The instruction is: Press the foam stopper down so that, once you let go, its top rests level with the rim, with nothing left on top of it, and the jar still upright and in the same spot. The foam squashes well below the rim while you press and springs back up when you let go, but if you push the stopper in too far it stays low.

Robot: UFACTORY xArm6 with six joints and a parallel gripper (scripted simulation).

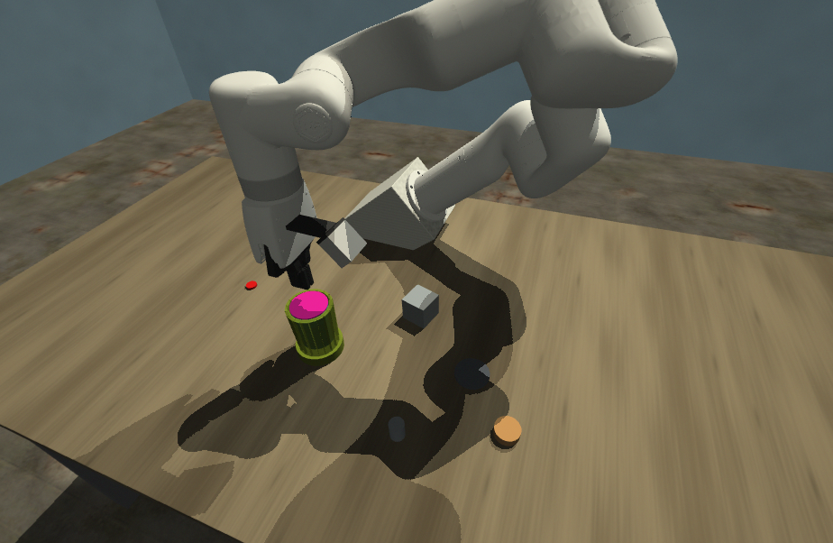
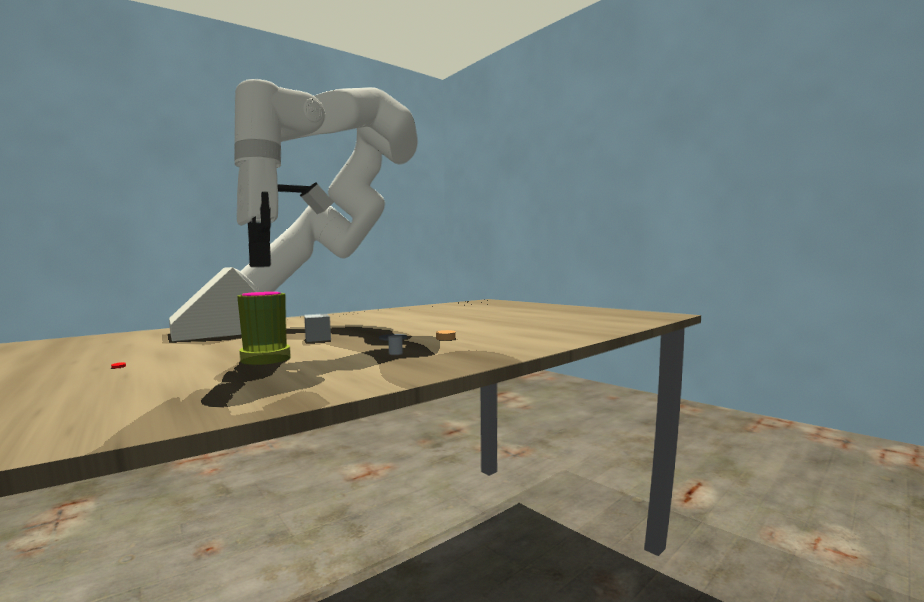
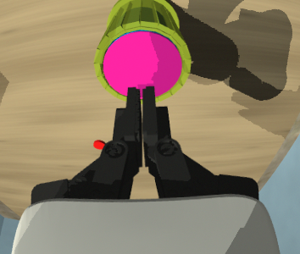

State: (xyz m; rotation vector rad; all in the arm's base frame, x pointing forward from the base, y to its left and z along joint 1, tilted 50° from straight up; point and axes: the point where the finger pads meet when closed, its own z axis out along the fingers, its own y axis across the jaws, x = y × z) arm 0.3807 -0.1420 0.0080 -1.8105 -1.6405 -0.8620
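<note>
An olive-green ribbed jar [image 1: 315,329] [image 2: 261,326] [image 3: 142,15] stands upright on the wooden table [image 1: 654,333]. A magenta foam stopper [image 1: 308,304] [image 2: 260,293] [image 3: 142,66] fills its mouth; its top sits about at the rim, with nothing on it. My gripper [image 1: 301,281] [image 2: 259,262] [image 3: 142,104] is shut and empty. It hangs straight above the stopper with a clear gap, not touching it.
A grey cube [image 1: 420,305] [image 2: 317,327] sits right of the jar. A dark block [image 1: 472,374], a small dark cylinder [image 1: 397,427] [image 2: 396,344] and an orange disc [image 1: 507,430] [image 2: 445,334] lie further on. A small red marker [image 1: 251,284] [image 2: 118,364] [image 3: 99,144] lies left of the jar.
</note>
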